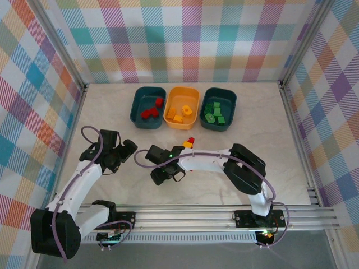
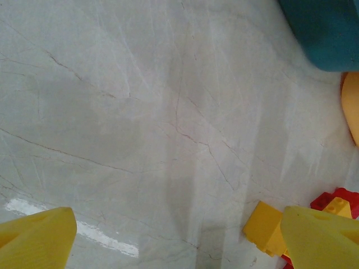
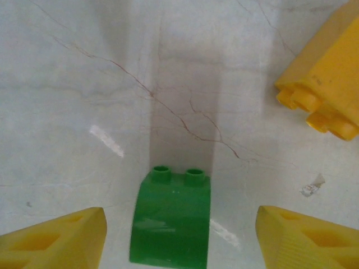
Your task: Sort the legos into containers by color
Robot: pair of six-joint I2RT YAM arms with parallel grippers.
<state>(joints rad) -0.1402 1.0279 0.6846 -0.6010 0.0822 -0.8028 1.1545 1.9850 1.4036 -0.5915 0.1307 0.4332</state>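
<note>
The green brick (image 3: 171,224) lay between the spread fingers of the right claw (image 3: 180,213), touching neither, with bare table (image 3: 84,84) ahead and a yellow brick (image 3: 325,84) off to the right. The left claw (image 2: 178,218) hung spread over open table. A red brick (image 2: 325,200) lay by its right finger, and the teal tub (image 2: 328,28) beyond.

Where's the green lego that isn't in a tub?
In the right wrist view, the green lego lies on the table between the right gripper's open fingers, with a yellow lego nearby.
</note>
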